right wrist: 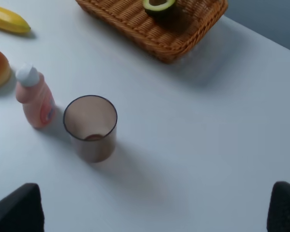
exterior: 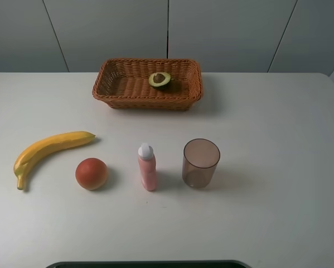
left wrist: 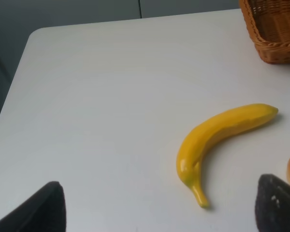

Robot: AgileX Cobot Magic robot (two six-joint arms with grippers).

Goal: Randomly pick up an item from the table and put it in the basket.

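Both sets of jaws are seen spread wide and empty — in each wrist view only two dark fingertips show at the frame's lower corners, with bare table between them. Nothing is held or touched by the left gripper [left wrist: 157, 205]; its fingertips [left wrist: 38, 210] are set well apart, and the banana [left wrist: 220, 140] is seen lying beyond them on the table [left wrist: 96, 96]. The right gripper [right wrist: 157, 208] is likewise released, fingertips [right wrist: 19, 210] far apart, with the cup [right wrist: 90, 126] and the pink bottle [right wrist: 36, 96] seen beyond, neither touched. Neither arm is visible in the high view, so both are judged to be drawn back from the work area.

Task status: the avocado half [exterior: 160, 79] is found inside the basket [exterior: 116, 97], cut face up with the pit showing, lying toward the rear and somewhat right of the middle. The basket is placed at the far side of the table, well apart from the row of other things. The placing is therefore judged as done — one item is in the basket and nothing is gripped.

Left on the table, in a row nearer the robot: banana, round orange-red fruit [exterior: 91, 173], pink bottle upright, translucent brown cup upright. Nothing further is called for by the task as worded; at most, the arms' return to rest is to be confirmed, which cannot be told from these views.
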